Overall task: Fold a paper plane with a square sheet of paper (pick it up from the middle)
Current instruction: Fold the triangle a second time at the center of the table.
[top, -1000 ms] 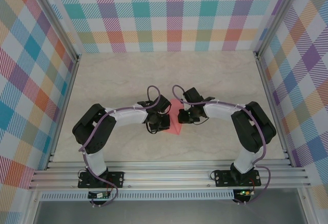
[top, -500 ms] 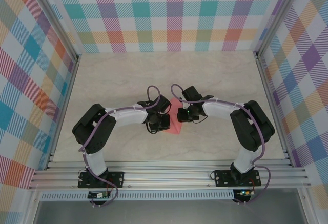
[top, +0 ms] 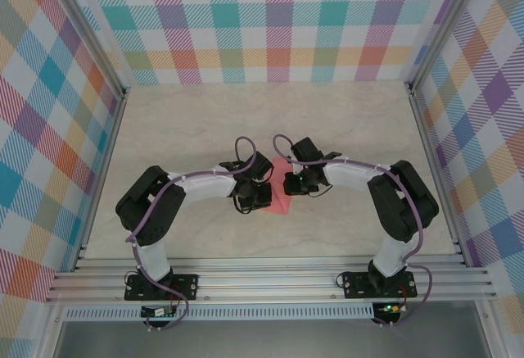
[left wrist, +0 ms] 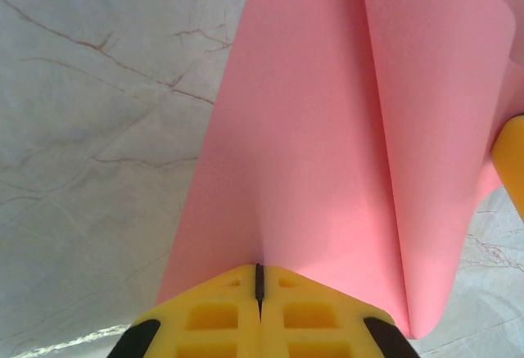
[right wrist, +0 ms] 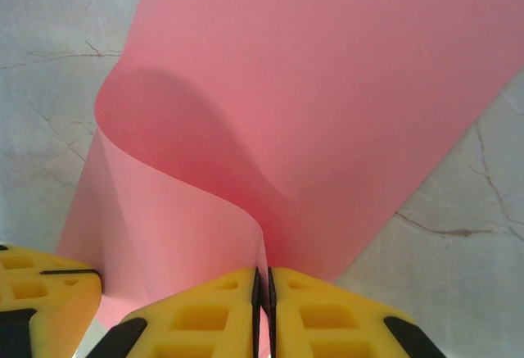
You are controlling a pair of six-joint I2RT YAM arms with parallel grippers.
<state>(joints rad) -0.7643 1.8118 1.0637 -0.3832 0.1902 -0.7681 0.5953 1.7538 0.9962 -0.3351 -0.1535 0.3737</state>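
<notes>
Where the two arms bend inward over the middle of the pale marbled bench, the left fingers sit at the left side of the square sheet of paper, which lies between the two wrists. From the left wrist, these yellow fingers are pressed together with only a thin dark seam between them, clamped on the near edge of the salmon-pink sheet. From that pinch the paper spreads away, and its right-hand part curls over in a loose, rounded fold. At the far right edge of that view a yellow tip of the right fingers meets the paper. The right fingers stand at the sheet's right side. From the right wrist they are slightly open, around the edge of a flap that bows up off the flat part of the sheet. A yellow pad of the left fingers sits beside the paper in the lower left corner.
</notes>
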